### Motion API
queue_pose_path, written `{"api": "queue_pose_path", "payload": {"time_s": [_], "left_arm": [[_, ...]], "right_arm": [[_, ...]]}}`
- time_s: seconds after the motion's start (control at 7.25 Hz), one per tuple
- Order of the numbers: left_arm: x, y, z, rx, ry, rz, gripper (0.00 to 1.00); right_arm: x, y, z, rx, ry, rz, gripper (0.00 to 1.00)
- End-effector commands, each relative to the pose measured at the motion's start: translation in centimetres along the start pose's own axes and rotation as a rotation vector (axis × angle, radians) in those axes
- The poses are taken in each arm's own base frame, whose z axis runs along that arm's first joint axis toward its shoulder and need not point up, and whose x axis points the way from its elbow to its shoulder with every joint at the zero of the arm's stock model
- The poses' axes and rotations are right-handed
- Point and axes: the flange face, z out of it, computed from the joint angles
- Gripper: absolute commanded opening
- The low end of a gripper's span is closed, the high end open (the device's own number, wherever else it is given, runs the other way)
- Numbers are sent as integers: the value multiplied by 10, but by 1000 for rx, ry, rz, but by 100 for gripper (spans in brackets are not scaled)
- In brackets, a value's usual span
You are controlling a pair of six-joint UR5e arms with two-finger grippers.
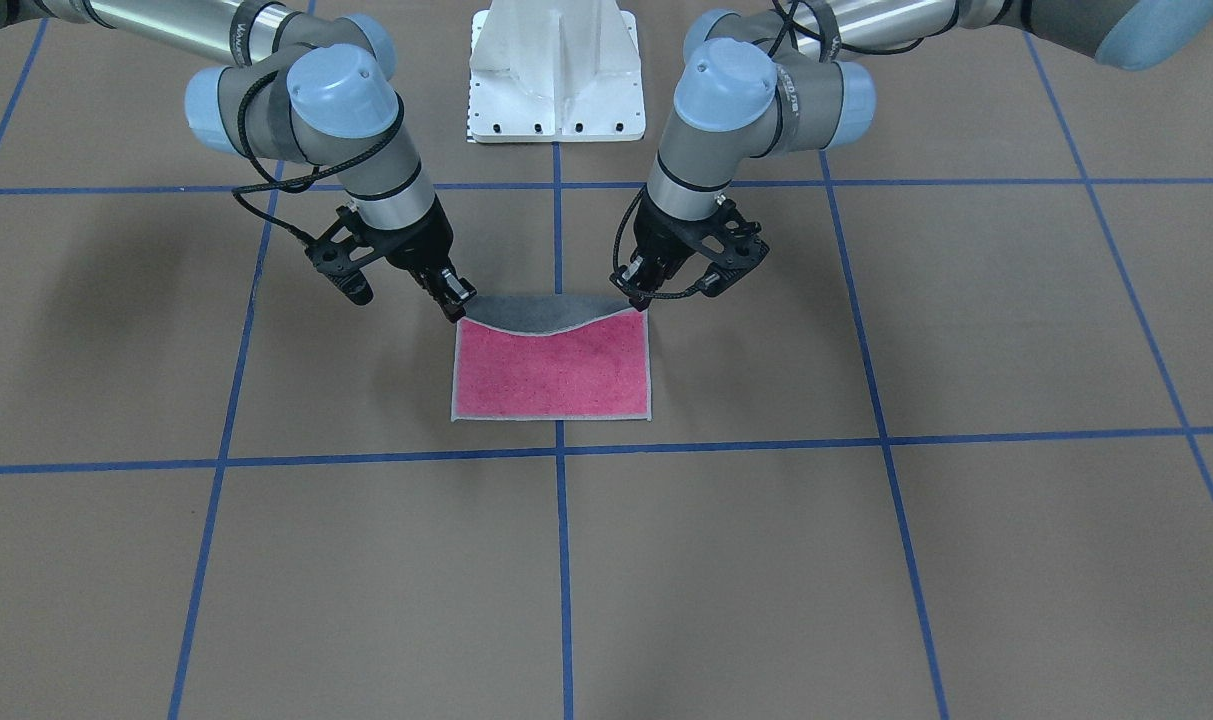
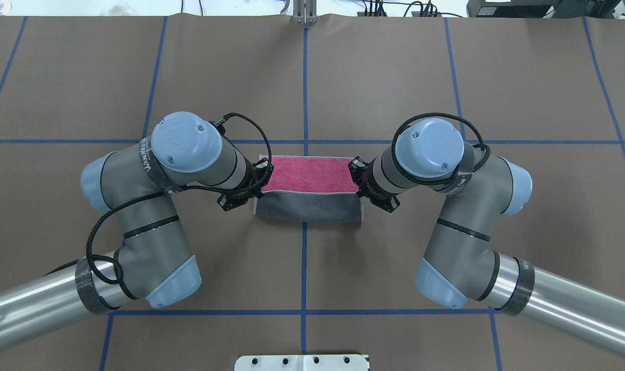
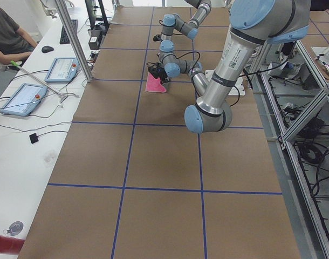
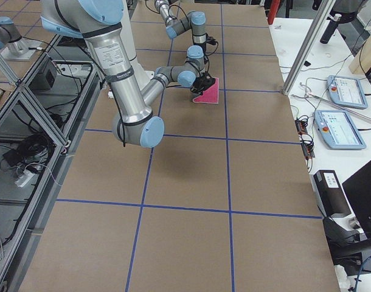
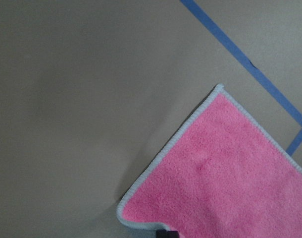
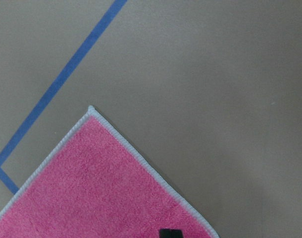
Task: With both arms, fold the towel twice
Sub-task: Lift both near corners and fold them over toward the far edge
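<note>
We are holding the towel (image 1: 551, 370) at frame centre, left gripper (image 1: 638, 298) and right gripper (image 1: 456, 303) jaws each clamping an upper corner.

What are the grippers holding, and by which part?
Both hold the towel by the two corners of its edge nearest the robot: the left gripper on one, the right gripper on the other. That edge is lifted; the far edge lies flat.

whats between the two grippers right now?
Only the lifted edge of the pink-and-grey terry towel, sagging from left gripper to right gripper; the front-facing view shows it.
</note>
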Motion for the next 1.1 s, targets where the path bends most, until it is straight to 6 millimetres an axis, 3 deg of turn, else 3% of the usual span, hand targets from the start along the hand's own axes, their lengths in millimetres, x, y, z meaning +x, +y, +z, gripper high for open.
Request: {"api": "queue_pose_path", "payload": {"time_s": [0.0, 0.28, 0.97], "left_arm": [[13, -19, 7, 25, -3, -20, 0], [17, -31, 9, 39, -2, -28, 0], [39, -50, 22, 66, -15, -17, 0]], "right_arm": [[-13, -16, 0, 22, -6, 0, 0], [-31, -17, 10, 33, 2, 7, 0], [-36, -33, 14, 56, 8, 0, 0]]}}
